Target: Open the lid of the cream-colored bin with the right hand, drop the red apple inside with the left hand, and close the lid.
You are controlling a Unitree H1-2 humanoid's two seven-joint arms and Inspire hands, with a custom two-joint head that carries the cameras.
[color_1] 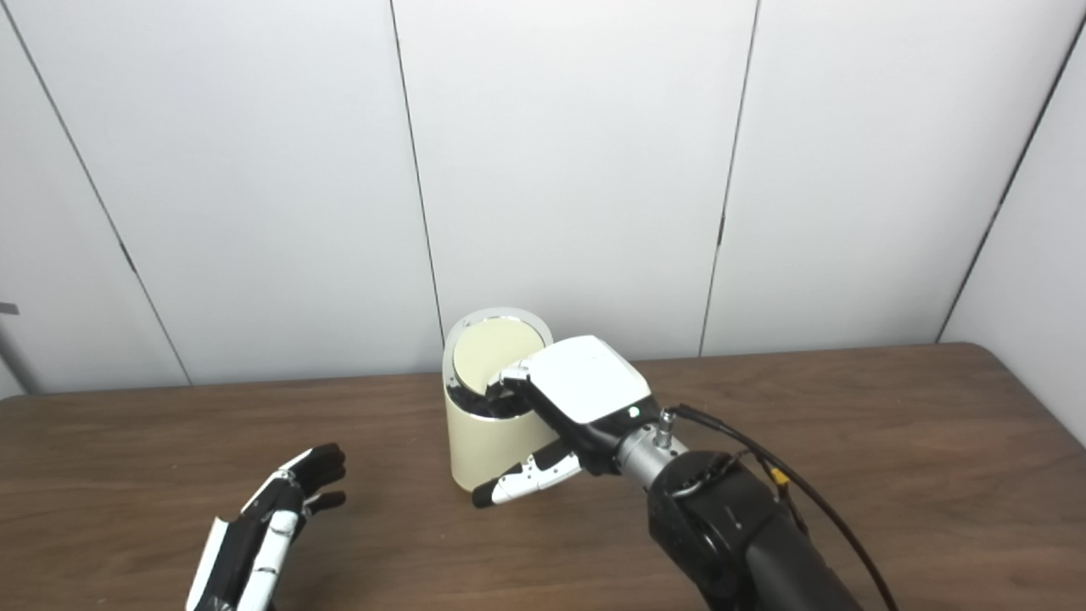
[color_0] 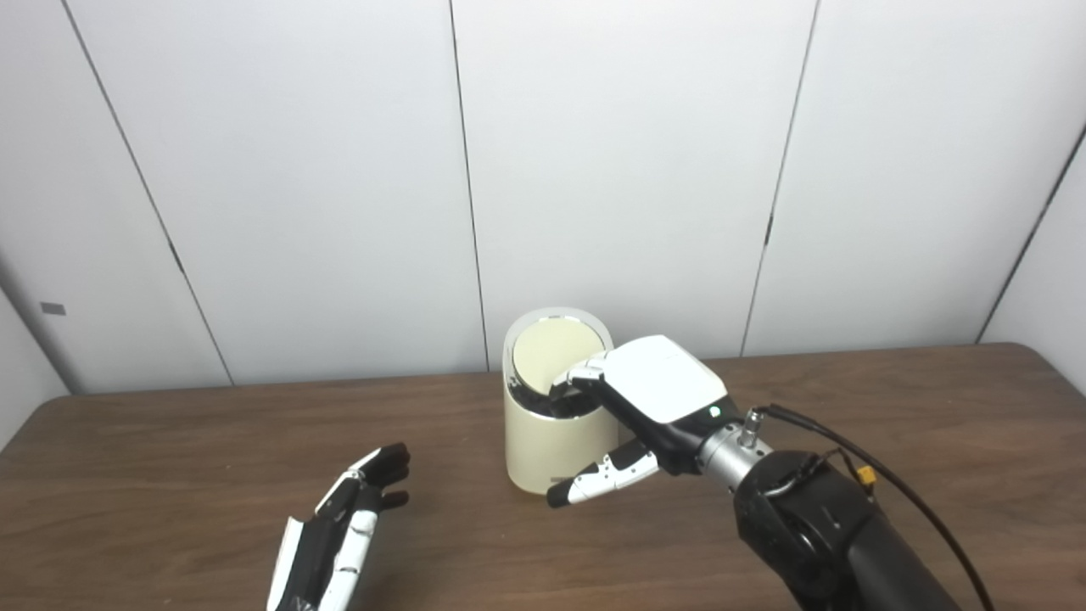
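The cream-colored bin (color_0: 543, 445) stands on the table at mid-depth. Its round lid (color_0: 556, 350) is tilted up at the back, so its pale underside faces me and the dark opening shows below it. My right hand (color_0: 653, 392) is at the bin's top from the right. Its fingers (color_0: 577, 379) curl over the front rim just under the lid, and its thumb sticks out lower, in front of the bin wall, gripping nothing. My left hand (color_0: 339, 526) is open and empty, low on the left, apart from the bin. No red apple is in view.
The brown wooden table (color_0: 170, 475) runs the full width, with its back edge against white wall panels. A black cable (color_0: 899, 488) loops off my right forearm.
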